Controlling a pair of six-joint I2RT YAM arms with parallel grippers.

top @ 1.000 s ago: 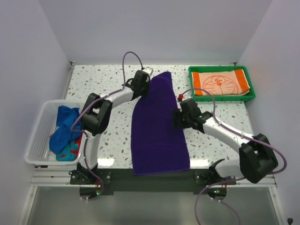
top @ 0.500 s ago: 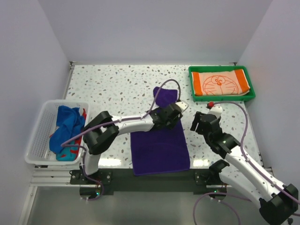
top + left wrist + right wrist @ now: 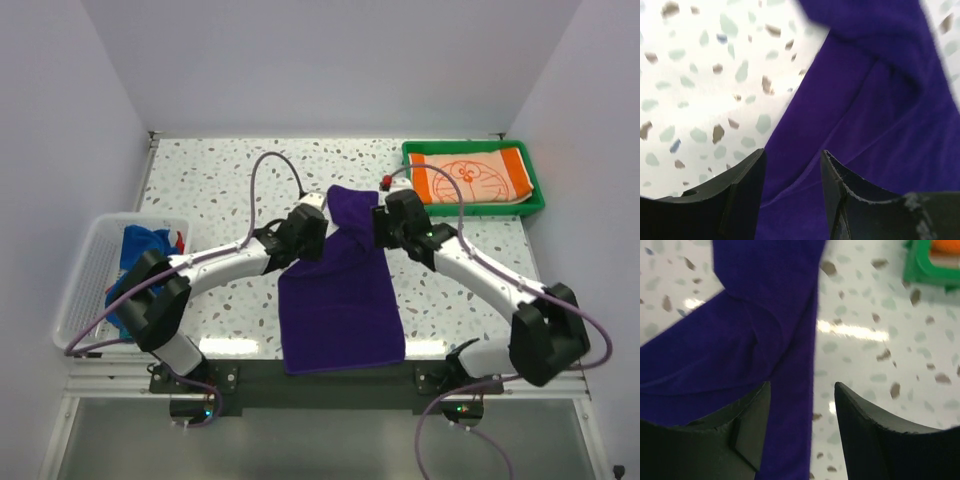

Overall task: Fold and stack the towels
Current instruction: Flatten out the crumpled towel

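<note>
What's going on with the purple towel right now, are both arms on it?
Both arms are at the purple towel, which lies lengthwise on the table with its far end bunched back over itself. The left arm's fingers are apart over its left edge, and the right arm's fingers are apart over its right edge. Neither pinches cloth. A folded orange towel sits in the green tray, and a blue towel lies in the white basket.
</note>
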